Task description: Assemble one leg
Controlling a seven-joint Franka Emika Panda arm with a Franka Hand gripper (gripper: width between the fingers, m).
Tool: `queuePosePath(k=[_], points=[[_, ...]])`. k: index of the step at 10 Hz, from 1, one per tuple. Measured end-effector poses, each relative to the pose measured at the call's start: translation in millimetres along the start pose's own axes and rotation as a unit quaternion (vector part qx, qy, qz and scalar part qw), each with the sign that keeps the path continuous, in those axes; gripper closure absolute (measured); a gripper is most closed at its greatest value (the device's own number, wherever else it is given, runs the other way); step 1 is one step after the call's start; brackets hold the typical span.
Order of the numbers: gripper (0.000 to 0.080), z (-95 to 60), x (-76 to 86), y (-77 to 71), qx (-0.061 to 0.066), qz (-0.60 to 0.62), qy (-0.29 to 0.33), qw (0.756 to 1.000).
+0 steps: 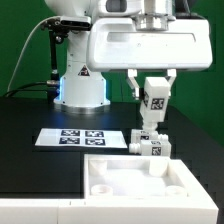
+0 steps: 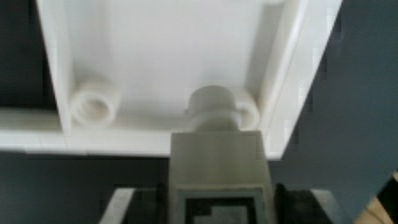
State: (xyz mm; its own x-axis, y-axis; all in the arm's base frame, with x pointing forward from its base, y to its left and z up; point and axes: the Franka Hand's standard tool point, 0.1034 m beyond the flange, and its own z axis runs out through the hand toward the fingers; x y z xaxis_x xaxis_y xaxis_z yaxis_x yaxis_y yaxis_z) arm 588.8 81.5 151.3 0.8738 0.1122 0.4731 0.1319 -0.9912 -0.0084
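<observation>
Nearest the camera in the exterior view lies the white tray (image 1: 135, 200), open side up on the black surface (image 1: 30, 170). Above the tray's near right corner, the claw (image 1: 153, 96) is clamped on the leg (image 1: 156, 103). Its two fingers pinch the small white block upright, square tag facing out. Well behind the leg, beyond the far rim, are two more tagged white blocks (image 1: 150, 143); I cannot tell whether the two touch. Beyond the tray, toward the exterior view's left, the marker board (image 1: 85, 138) lies flat. Farthest back stands the arm's base (image 1: 80, 85).

I judge the leg light, rigid and smooth plastic, so it could slip or twist if pinched loosely. The flat sides of its body are the place to hold it, leaving the peg free.

Only the wrist view shows the leg's round peg (image 2: 214, 100) close against the tray's inside, beside an empty round hole (image 2: 89, 106). Only the exterior view shows how upright the leg stands and what lies beyond the tray.
</observation>
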Motion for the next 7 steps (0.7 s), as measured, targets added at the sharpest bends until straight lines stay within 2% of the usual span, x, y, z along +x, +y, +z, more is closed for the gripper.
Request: queuePosePath(k=[1, 2, 4, 6, 7], points=[[0.0515, 0.6, 6.6, -3.4, -0.003, -0.003, 0.041, 0.999], [0.0515, 1.0, 4.5, 1.4, -0.012, -0.006, 0.075, 0.997], [0.0515, 6.5, -1.6, 4.3, -0.017, -0.006, 0.087, 0.996], [0.0515, 10.4, -6.6, 2.2, -0.014, -0.005, 0.072, 0.997], [0.0515, 16.1, -10.7, -6.4, -0.011, -0.003, 0.067, 0.998]])
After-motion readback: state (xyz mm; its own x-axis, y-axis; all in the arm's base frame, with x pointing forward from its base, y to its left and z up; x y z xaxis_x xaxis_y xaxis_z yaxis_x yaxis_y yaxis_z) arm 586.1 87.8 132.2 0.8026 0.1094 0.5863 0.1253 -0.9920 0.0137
